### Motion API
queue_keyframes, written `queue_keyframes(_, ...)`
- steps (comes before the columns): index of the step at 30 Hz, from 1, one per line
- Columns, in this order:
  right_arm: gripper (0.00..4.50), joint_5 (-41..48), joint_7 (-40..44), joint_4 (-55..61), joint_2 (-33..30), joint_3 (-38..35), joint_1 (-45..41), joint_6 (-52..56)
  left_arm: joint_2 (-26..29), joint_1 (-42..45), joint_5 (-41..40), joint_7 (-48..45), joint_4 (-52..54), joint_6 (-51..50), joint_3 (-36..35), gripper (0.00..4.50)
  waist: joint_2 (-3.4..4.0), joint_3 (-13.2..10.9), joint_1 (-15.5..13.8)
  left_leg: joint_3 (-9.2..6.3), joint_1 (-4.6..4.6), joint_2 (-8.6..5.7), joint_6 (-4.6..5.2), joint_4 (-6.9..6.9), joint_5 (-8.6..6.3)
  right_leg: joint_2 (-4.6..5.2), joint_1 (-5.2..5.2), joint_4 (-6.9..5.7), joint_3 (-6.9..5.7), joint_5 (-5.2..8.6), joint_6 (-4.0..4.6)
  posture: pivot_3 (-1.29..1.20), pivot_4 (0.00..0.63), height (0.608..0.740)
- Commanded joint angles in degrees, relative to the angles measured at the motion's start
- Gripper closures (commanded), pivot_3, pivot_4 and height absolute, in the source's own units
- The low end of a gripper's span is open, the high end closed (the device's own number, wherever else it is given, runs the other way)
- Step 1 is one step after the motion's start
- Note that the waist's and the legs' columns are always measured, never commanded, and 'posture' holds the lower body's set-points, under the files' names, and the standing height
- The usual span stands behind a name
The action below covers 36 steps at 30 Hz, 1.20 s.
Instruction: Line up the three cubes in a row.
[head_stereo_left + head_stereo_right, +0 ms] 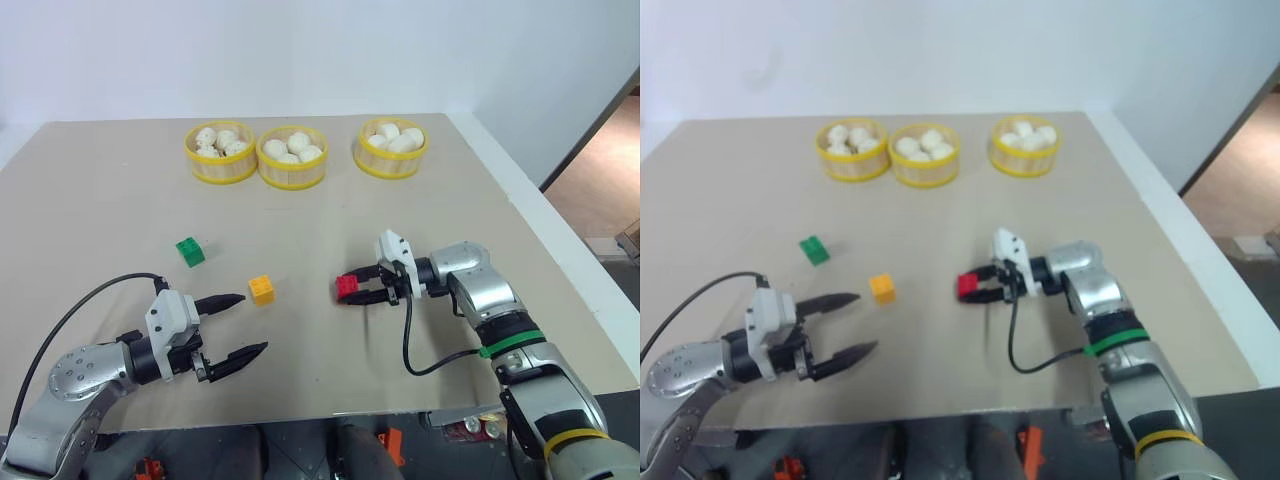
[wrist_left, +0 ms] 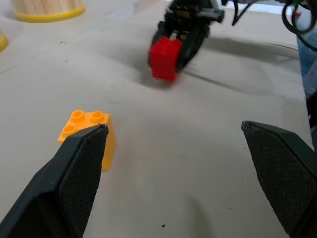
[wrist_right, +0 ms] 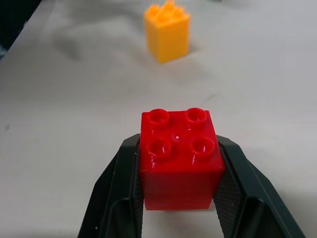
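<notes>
1. Nearest the camera, at the near left of the beige table (image 1: 120, 200), the left gripper (image 1: 236, 325) hovers with its two black fingers spread wide apart, holding nothing. A black cable loops back from its wrist.
2. Just beyond its fingertips sits the yellow-orange cube (image 1: 262, 289), studs up, alone on the table and touched by nothing.
3. To the right, at about the same depth, the right gripper (image 1: 358, 288) reaches in from the right and points left. Its fingers are clamped on the red cube (image 1: 347, 286), one on each side, studs facing up. Whether the cube rests on the table or hangs just above it is hard to tell.
4. Farther back and to the left lies the green cube (image 1: 190, 251), well apart from the other two and turned at an angle.
5. At the far side stand three round yellow baskets (image 1: 292, 180) of white buns (image 1: 288, 146), two touching and one set off to the right. They play no part in the task.
6. Judged progress: no row exists yet. Red and yellow-orange are near each other; green is off the line.
7. Risks, as a guess: the red cube could twist or tip on release if the fingers drag it. The open left fingers, so close to the yellow-orange cube, could knock it aside if they advance carelessly.
</notes>
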<state>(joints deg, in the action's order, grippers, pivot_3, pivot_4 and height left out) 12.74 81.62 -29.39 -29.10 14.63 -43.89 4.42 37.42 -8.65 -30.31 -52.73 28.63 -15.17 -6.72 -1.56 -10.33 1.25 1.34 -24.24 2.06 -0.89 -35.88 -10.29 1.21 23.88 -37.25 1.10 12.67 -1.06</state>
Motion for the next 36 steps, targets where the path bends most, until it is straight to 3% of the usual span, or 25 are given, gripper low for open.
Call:
queue_keyframes(1, 3.23, 0.7, 0.9, -0.4, 0.6, -1.9, -2.9, 0.1, 0.7, 0.4, -0.4, -0.1, 1.3, 0.7, -1.3, 0.00, 0.00, 0.0, 0.0, 0.02, 0.00, 0.03, 0.00, 0.00, 0.00, -0.02, 0.01, 0.00, 0.00, -0.02, 0.03, 0.00, 0.150, 0.740)
queue_keyframes(14, 3.23, -1.9, 4.5, 1.1, -2.1, -0.4, 3.6, -5.6, 1.1, 1.6, -1.1, 1.1, 2.8, -1.2, -1.1, 0.00, 0.00, 0.0, -0.1, 0.11, -0.01, 0.11, 0.00, -0.01, 0.00, -0.13, 0.05, 0.00, 0.07, -0.05, 0.04, 0.00, 0.150, 0.740)
queue_keyframes(26, 3.23, -2.6, 3.7, -1.7, -1.6, -0.4, 3.4, -6.4, 1.3, 2.4, -1.6, 1.7, 4.0, -2.9, -1.1, 0.00, 0.00, 0.0, 0.0, 0.17, 0.01, 0.24, 0.00, -0.11, 0.00, -0.24, 0.05, -0.01, 0.10, -0.13, 0.08, 0.00, 0.150, 0.740)
queue_keyframes(28, 2.18, -2.6, 3.9, -2.1, -1.7, -0.4, 3.4, -6.1, 1.4, 2.4, -1.7, 1.8, 4.2, -3.0, -1.1, 0.00, -0.01, 0.0, 0.0, 0.17, 0.01, 0.25, 0.00, -0.13, 0.00, -0.25, 0.04, -0.01, 0.11, -0.14, 0.09, 0.00, 0.150, 0.740)
queue_keyframes(33, 0.53, -2.7, 3.3, -1.7, -1.5, -1.2, 3.6, -7.2, 1.9, 2.6, -2.1, 1.9, 4.3, -3.2, -1.0, 0.00, 0.00, 0.0, 0.0, 0.20, 0.01, 0.28, 0.00, -0.17, 0.00, -0.28, 0.06, -0.01, 0.14, -0.15, 0.11, 0.00, 0.150, 0.740)
queue_keyframes(35, 0.06, -2.2, 3.5, -0.5, -1.6, -1.3, 3.9, -6.3, 2.0, 2.8, -2.3, 1.8, 4.3, -3.4, -0.9, 0.00, 0.00, 0.0, 0.0, 0.21, 0.01, 0.30, 0.00, -0.16, 0.00, -0.30, 0.07, -0.01, 0.15, -0.15, 0.11, 0.00, 0.150, 0.740)
queue_keyframes(36, 0.06, -1.8, 3.5, 0.2, -1.6, -1.5, 4.0, -5.9, 2.1, 3.0, -2.3, 1.6, 4.2, -3.4, -0.8, 0.00, 0.00, 0.0, 0.0, 0.21, 0.01, 0.32, 0.00, -0.16, 0.00, -0.32, 0.07, -0.01, 0.15, -0.15, 0.11, 0.00, 0.150, 0.740)
